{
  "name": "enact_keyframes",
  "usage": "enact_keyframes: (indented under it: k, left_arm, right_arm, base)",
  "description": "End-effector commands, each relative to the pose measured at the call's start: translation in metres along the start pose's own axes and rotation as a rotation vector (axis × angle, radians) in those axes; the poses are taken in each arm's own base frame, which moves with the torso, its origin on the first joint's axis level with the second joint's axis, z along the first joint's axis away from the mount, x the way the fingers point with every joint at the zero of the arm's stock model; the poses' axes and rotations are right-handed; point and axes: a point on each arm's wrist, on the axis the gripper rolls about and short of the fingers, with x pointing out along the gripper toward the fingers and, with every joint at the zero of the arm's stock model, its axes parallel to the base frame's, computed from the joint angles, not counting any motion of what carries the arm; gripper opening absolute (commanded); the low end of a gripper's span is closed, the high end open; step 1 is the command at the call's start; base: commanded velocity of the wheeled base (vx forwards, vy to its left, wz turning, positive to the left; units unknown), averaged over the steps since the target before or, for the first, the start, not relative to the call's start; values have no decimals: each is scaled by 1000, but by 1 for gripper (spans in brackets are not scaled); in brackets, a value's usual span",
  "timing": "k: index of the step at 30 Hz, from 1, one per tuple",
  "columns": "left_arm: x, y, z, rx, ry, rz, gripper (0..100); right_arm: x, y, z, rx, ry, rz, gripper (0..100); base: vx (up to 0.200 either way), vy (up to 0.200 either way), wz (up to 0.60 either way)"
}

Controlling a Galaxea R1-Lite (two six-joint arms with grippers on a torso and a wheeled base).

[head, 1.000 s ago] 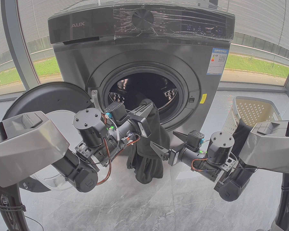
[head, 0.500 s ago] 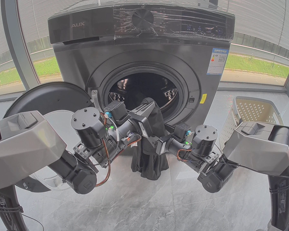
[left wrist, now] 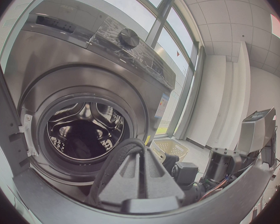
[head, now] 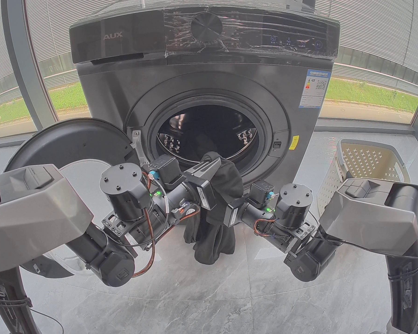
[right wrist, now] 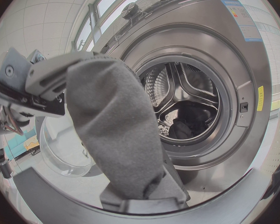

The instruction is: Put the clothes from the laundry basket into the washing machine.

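**Both grippers on garment at washer mouth**

I see the washing machine [head: 204,84] w/ door open and the laundry basket [head: 367,161] on the floor to its right. The dark garment [head: 218,219] hangs in front of the drum opening. Left gripper [head: 213,163] is clamped on its top, right gripper [head: 228,209] pinches it lower.

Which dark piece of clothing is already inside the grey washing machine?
The dark crumpled bundle lying low in the steel drum. The other dark garment hangs outside, before the opening, held by the left gripper.
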Motion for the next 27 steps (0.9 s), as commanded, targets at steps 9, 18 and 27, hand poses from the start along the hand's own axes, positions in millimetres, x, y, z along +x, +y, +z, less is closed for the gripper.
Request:
enact_keyframes:
  k: [9, 18, 27]
  left_arm:
    - [-13, 31, -18, 25, 83, 75, 100]
    - [-31, 38, -31, 17, 171, 75, 100]
    - [-44, 60, -60, 2, 278, 144, 100]
  right_arm:
    - [-13, -6, 30, 18, -41, -75, 0]
    - [-8, -14, 46, 22, -100, -94, 0]
    - [-10, -9, 70, 18, -160, -73, 0]
  base:
    - [0, 0, 0]
    - [0, 0, 0]
    - [0, 0, 0]
